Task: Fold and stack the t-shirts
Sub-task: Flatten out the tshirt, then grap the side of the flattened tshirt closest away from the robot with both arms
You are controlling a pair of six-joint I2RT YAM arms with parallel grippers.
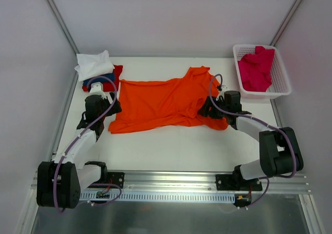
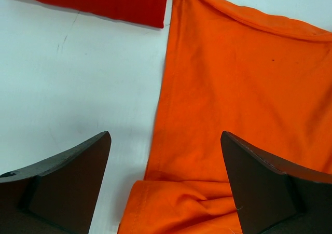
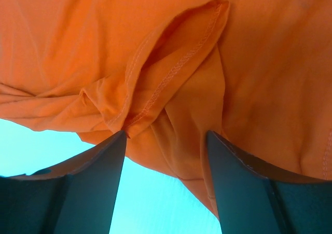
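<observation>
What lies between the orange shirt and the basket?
Bare table, in the top view; orange shirt and basket lie apart.

A white surface [image 1: 171, 146] sat boxed in by pale, plain walls: a back wall [image 1: 171, 16], a left wall [image 1: 26, 88] and a right wall [image 1: 316, 63]. Slim metal posts [image 1: 58, 21] ran up the rear corners. An aluminium rail [image 1: 171, 180] crossed the near edge. Soft, even light cast only faint shadows.
</observation>
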